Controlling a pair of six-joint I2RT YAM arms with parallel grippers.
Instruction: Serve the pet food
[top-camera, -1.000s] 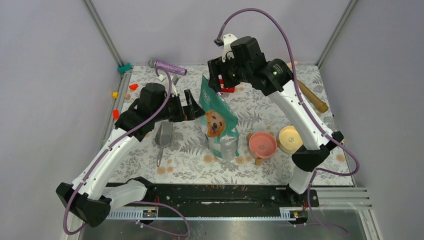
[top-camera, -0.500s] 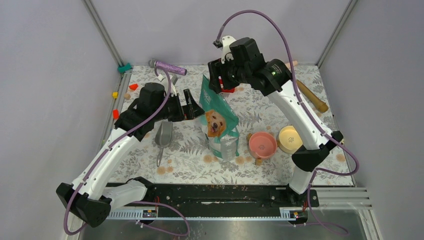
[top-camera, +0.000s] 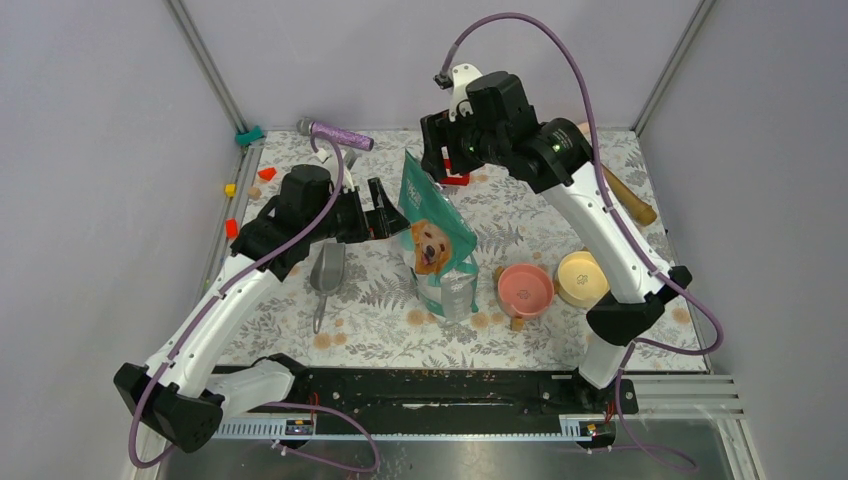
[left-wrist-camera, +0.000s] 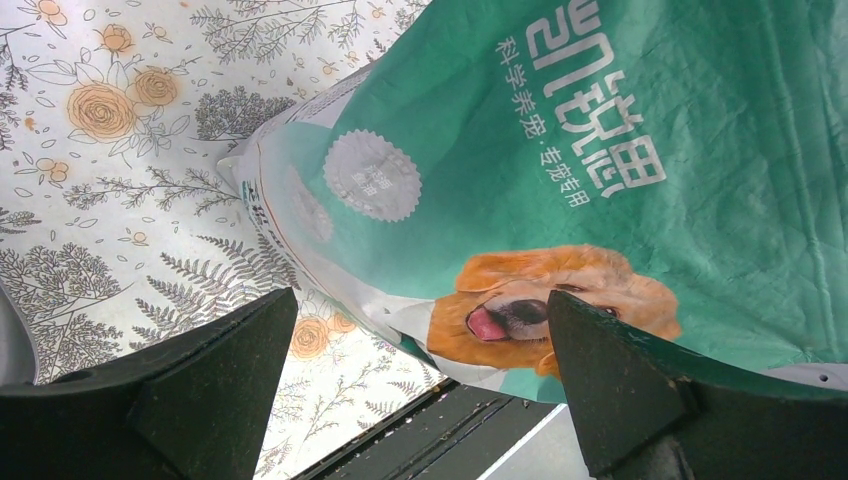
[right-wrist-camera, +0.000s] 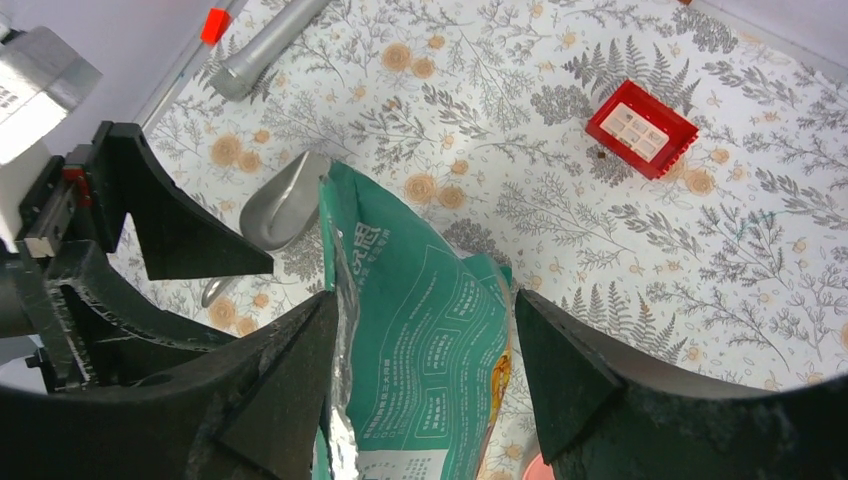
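- Floral-printed counter (top-camera: 380, 335) is filling a grey-walled booth, with both arm bases sitting at its near edge.
- The pet food bag (top-camera: 432, 235), teal with a golden dog's face, is standing upright at mid-counter. The pet food pellets are staying out of sight inside it.
- The left tool (top-camera: 385, 212) is hovering just left of the bag with its fingers spread wide and holding nothing. In the left wrist view (left-wrist-camera: 415, 390) the bag (left-wrist-camera: 600, 150) is overflowing the frame, so its top and right edge are cut off.
- The right tool (top-camera: 440, 165) is hanging over the bag's far top. In its wrist view (right-wrist-camera: 425, 380) the fingers are standing apart on either side of the bag's top (right-wrist-camera: 430, 340). Whether they are pressing the foil is impossible to tell.
- A grey scoop (top-camera: 326, 272) is lying left of the bag, its bowl partly hidden behind the bag in the right wrist view (right-wrist-camera: 285, 205).
- A pink bowl (top-camera: 525, 288) and a yellow bowl (top-camera: 580, 277) are sitting right of the bag, their contents hard to make out.
- A red tray (top-camera: 455, 178) is peeking out beneath the right tool, showing fully only at the wrist (right-wrist-camera: 642, 128).
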